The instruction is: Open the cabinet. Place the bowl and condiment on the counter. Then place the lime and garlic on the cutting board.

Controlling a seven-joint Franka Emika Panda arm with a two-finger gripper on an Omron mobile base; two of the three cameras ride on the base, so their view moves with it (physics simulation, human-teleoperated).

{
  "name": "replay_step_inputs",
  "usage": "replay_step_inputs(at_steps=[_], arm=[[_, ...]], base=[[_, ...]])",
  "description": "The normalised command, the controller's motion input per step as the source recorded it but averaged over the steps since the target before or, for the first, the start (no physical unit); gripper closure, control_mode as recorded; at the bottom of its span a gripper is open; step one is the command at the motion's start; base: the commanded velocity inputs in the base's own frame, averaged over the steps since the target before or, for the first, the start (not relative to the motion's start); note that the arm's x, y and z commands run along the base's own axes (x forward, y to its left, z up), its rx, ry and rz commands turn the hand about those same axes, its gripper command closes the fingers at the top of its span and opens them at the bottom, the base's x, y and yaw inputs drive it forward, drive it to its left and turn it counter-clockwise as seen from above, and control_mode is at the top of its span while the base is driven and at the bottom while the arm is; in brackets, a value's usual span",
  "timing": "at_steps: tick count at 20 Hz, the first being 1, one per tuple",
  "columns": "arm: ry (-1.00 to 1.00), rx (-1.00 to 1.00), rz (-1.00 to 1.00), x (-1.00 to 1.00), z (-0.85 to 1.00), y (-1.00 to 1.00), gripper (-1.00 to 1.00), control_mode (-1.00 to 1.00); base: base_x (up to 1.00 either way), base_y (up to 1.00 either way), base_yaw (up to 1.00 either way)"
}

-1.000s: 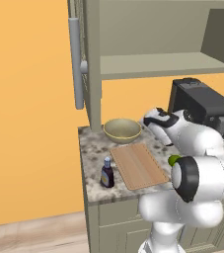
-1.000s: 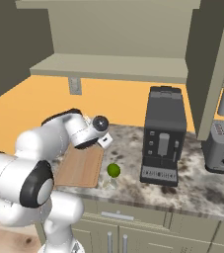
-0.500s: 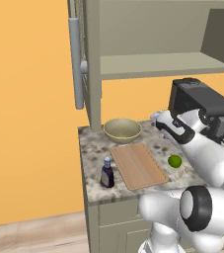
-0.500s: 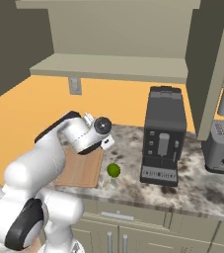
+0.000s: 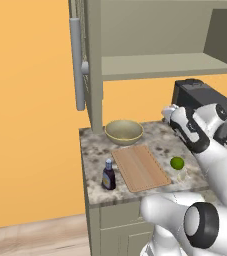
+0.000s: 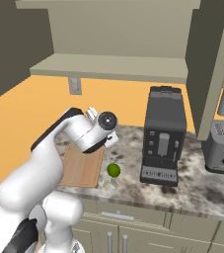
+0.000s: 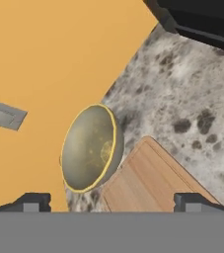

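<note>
The cabinet (image 5: 160, 65) stands open, its shelf bare. On the counter (image 5: 92, 150) the bowl (image 5: 123, 131) sits at the back, with the condiment (image 5: 108, 175) at the front left. The cutting board (image 5: 140, 167) lies between them with nothing on it. To the board's right rests the lime (image 5: 177, 162), and the pale garlic (image 5: 182, 175) sits just in front of it. My gripper (image 5: 167, 111) hangs open above the counter behind the board. In the hand view, the bowl (image 7: 90, 148) and the board (image 7: 148, 183) show beyond my gripper (image 7: 111, 202), with nothing between its fingertips (image 7: 32, 201).
A black coffee machine (image 6: 163, 136) stands on the counter right of the lime (image 6: 113, 170), and a grey toaster (image 6: 222, 148) farther right. The open cabinet door's bar handle (image 5: 76, 65) hangs at the left. A second open door (image 6: 212, 64) hangs at the right.
My elbow has swung to the right and downward. The hand has stayed nearly in place above the counter, and the jaws remain open.
</note>
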Motion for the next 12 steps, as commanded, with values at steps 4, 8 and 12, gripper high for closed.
replay_step_inputs(at_steps=[4,8,12], arm=[[0.11,-0.07,-0.07,-0.35,0.18,0.0,-1.0,-1.0],[0.1,-0.03,-0.1,-0.36,0.01,-0.07,-1.0,-1.0],[0.09,0.0,-0.1,-0.46,0.0,-0.26,-1.0,-1.0]], base=[[0.0,0.0,0.0],[0.0,0.0,0.0],[0.0,0.0,0.0]])
